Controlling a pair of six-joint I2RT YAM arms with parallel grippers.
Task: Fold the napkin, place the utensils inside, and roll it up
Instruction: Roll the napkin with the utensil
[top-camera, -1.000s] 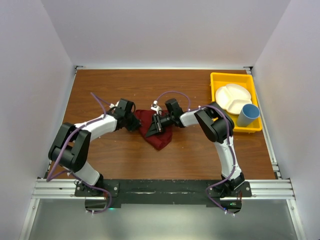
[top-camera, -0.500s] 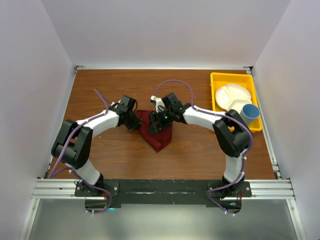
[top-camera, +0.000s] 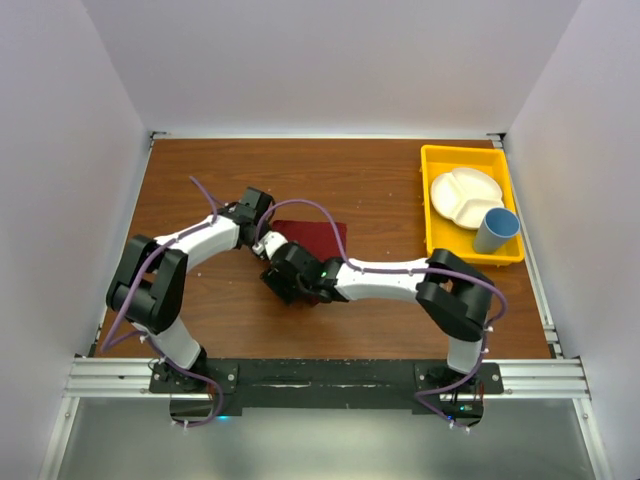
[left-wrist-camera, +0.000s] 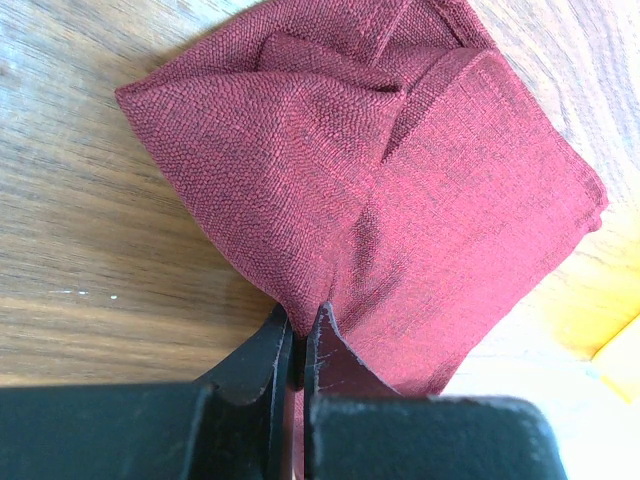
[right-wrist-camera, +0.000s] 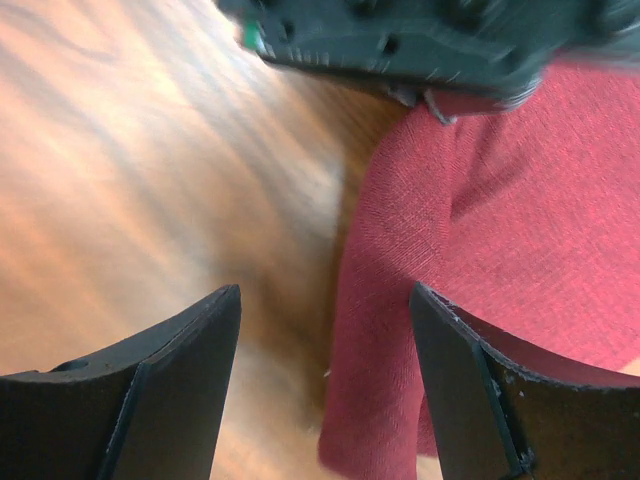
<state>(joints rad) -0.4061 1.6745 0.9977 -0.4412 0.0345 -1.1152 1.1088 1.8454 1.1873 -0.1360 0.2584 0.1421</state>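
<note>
Now pinches a folded corner of the napkin (left-wrist-camera: 400, 200) with the left claw (left-wrist-camera: 298, 335), pressed tight together on the cloth right at the tips. Shows, from that wrist, maroon cloth fanning away toward 12 and 1 o'clock, flat on the wooden surface (left-wrist-camera: 90, 260), with loose overlapping flaps at the far end.

Places the napkin, in the top view, near the middle of the surface. Puts it at about 3 o'clock from the left claw and about 1 o'clock from the right claw, its near part hidden under the right forearm. Cannot tell its long axis from above for that reason.

Holds the right claw (right-wrist-camera: 325, 300) spread wide and empty, low over the wood. Shows the cloth's edge running from 12 to 6 o'clock between the jaws, with the bulk of the cloth off at 3 o'clock. Finds no utensils in any view.

Looks like the folding stage, not yet the loading or rolling. Favours the left claw as the anchor, being on the cloth. Probably calls for shifting the right claw toward 3 o'clock, onto the free edge, before closing. Otherwise risks closing on bare wood or merely nudging the fold.
</note>
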